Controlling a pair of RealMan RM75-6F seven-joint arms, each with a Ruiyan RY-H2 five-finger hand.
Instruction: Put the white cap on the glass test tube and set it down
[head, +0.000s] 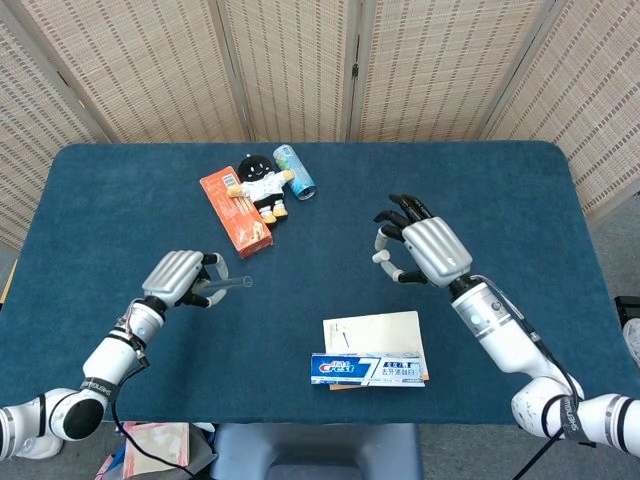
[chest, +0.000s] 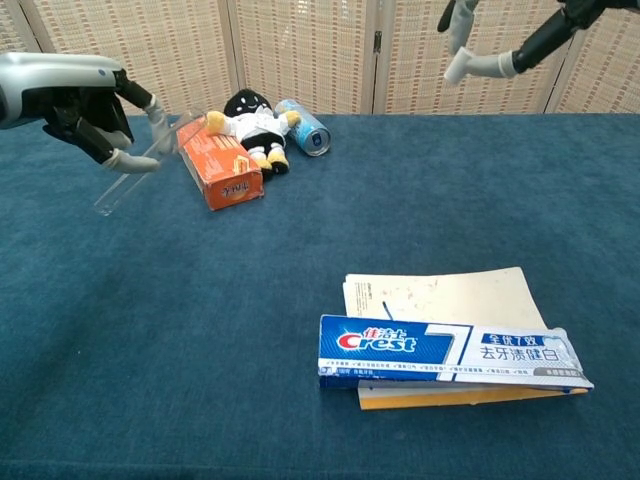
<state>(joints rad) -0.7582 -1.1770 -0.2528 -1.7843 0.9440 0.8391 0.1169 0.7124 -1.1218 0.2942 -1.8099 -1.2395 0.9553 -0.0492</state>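
Note:
My left hand is raised above the table's left side and grips the clear glass test tube. The tube is tilted, and in the chest view its lower end points down and to the left. My right hand is lifted high at the right, partly cut off by the top of the chest view. It pinches the small white cap between its fingertips. Tube and cap are well apart, with open air between the two hands.
At the back of the blue table lie an orange box, a plush doll and a blue can. A Crest toothpaste box rests on a notebook near the front edge. Woven screens stand behind.

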